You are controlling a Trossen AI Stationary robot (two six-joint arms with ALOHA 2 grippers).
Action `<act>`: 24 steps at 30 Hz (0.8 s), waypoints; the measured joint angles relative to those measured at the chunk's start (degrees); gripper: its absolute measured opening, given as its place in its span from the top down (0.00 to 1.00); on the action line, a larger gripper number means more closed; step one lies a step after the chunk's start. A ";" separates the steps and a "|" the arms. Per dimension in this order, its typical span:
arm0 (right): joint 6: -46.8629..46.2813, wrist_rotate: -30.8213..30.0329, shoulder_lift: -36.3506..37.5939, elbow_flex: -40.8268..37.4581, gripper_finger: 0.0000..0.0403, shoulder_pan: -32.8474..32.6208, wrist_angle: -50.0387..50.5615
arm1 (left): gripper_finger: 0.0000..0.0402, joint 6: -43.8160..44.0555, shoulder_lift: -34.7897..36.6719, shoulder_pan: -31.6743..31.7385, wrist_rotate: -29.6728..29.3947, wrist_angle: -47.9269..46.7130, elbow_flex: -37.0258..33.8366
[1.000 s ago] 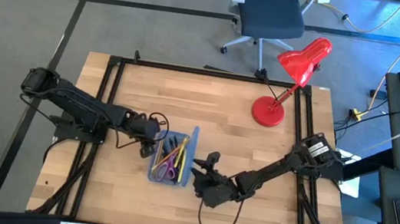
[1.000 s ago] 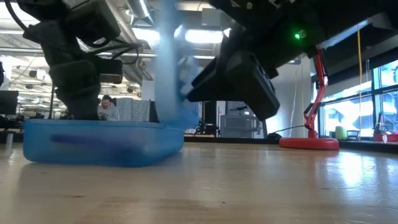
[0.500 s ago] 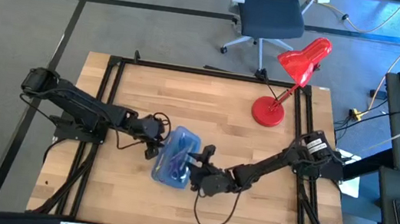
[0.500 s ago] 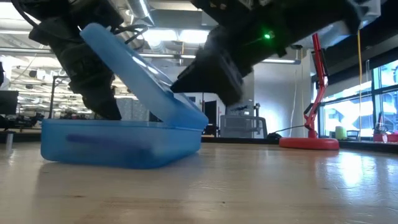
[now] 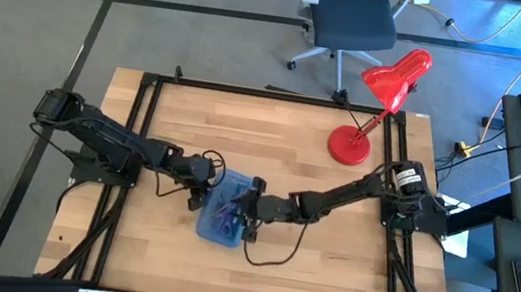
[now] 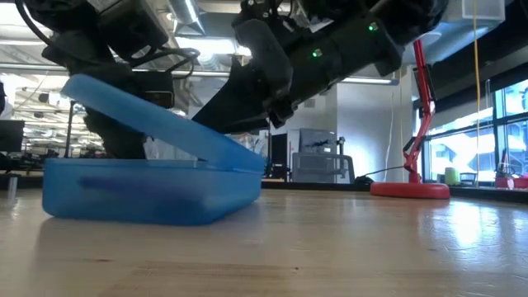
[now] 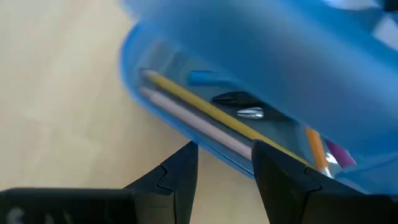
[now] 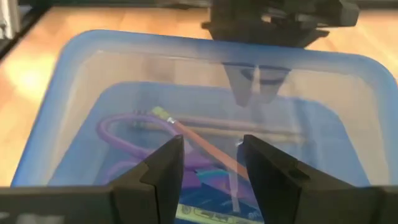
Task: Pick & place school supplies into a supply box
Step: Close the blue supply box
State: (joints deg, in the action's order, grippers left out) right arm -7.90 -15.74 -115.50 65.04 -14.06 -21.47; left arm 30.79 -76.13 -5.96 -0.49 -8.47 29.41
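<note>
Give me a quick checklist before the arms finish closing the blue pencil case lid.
1. Supplies inside the supply box: ok; the yellow pencil and purple scissors lie in the base.
2. Lid fully down: not ok; it slopes partway over the base.
3. Nothing sticking over the rim: cannot tell.
4. Right gripper on the lid: ok; fingers apart, lying over it.
5. Left gripper steadying the box: ok; at the far edge, fingers apart.
6. Red lamp out of the way: ok.

one supply box (image 5: pixel 228 207), one red lamp (image 5: pixel 377 101), two arms
</note>
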 joint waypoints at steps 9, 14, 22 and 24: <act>0.68 2.43 0.02 0.08 0.57 0.86 0.75 | 0.64 0.32 4.68 0.53 5.99 -4.58 -0.15; 0.86 2.21 0.02 0.06 0.57 0.89 1.62 | 0.64 0.25 7.78 1.71 5.37 -7.95 -0.15; 0.90 2.31 0.02 0.05 0.57 0.78 1.91 | 0.64 -2.80 9.77 2.04 4.53 -5.09 -0.15; 0.90 2.37 0.02 0.04 0.57 0.78 2.12 | 0.64 -2.84 9.77 2.04 4.57 -5.09 -0.15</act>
State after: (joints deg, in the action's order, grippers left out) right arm -7.01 -13.37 -115.48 65.08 -13.28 -19.35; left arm 27.94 -66.37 -3.92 4.08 -13.55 29.26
